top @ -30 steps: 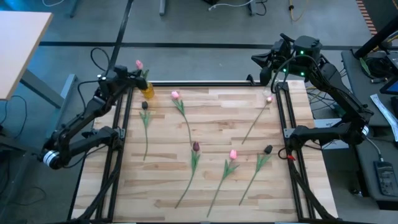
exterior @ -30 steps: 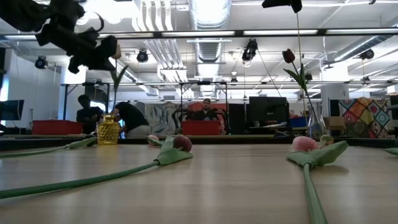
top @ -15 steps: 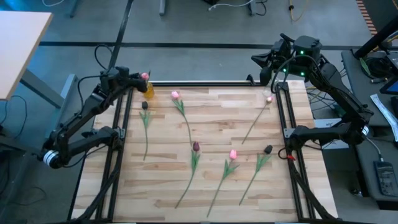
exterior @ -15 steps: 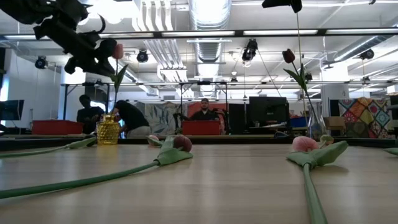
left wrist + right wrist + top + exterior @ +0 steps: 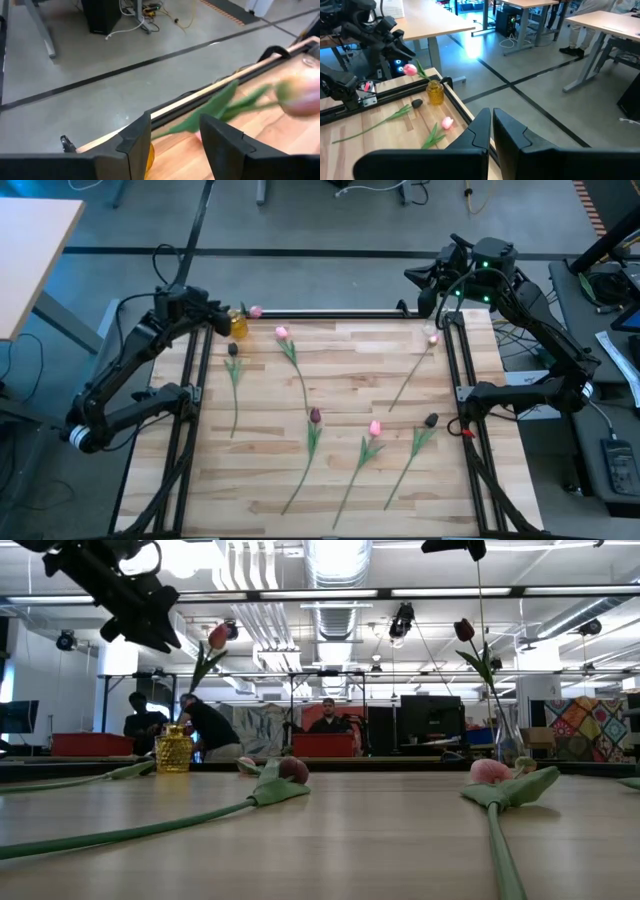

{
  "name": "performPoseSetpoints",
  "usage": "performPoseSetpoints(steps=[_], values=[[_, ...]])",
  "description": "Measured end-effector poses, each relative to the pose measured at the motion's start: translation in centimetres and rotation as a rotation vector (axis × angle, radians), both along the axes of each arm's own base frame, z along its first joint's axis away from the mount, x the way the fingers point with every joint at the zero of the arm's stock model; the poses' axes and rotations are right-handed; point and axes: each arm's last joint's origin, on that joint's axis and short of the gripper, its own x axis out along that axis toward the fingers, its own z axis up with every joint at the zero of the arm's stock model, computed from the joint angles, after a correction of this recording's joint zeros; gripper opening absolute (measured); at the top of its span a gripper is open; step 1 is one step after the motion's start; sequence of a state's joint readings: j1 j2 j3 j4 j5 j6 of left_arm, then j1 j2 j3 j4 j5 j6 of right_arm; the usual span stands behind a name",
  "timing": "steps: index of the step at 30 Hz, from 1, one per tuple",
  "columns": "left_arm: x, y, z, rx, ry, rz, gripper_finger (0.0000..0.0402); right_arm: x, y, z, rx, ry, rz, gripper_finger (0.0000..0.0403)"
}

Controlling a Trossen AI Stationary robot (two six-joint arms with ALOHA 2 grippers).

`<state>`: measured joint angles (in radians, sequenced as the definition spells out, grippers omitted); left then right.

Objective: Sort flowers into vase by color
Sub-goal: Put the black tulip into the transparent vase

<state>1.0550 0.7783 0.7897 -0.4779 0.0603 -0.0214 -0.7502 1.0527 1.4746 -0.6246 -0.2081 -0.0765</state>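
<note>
On table [image 5: 350, 395], yellow vase [image 5: 435, 93] with pink tulip [image 5: 410, 69]; left gripper [image 5: 172, 142] spread.

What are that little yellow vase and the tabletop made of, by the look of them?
The yellow vase looks like translucent amber glass, or perhaps clear plastic: light glows through it, and its surface seems textured. The tabletop looks like wood, a butcher-block of pale and darker glued strips with a smooth matte finish.
</note>
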Motion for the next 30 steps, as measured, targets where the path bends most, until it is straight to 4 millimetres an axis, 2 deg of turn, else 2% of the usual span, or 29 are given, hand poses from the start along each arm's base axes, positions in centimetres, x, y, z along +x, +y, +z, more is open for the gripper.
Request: performPoseSetpoints(steps=[4, 7, 13, 19, 23, 30], values=[[-0.4, -0.9, 1.1, 0.020, 0.008, -0.047, 0.0147, 0.0, 0.0, -0.1, 0.007, 0.008, 0.000, 0.0012], [-0.6, -1.9, 2.2, 0.034, -0.032, -0.174, 0.0135, -0.1, 0.1, -0.3, 0.027, 0.021, -0.001, 0.0012], [0.1, -4.4, 3.1, 0.044, -0.144, -0.437, 0.0078, -0.1, 0.7, -1.6, 0.182, 0.088, 0.024, 0.0012], [2.0, -6.7, 2.3, 0.000, -0.154, -0.585, 0.0009, 1.4, 2.3, -4.0, 0.277, 0.170, 0.072, 0.0012], [3.8, -8.1, 1.6, -0.008, -0.187, -0.629, 0.0005, 2.6, 3.5, -5.9, 0.323, 0.219, 0.069, 0.0012], [6.6, -9.9, -1.0, -0.109, -0.245, -0.640, 0.0000, 3.9, 5.5, -9.3, 0.454, 0.287, 0.037, 0.0012]])
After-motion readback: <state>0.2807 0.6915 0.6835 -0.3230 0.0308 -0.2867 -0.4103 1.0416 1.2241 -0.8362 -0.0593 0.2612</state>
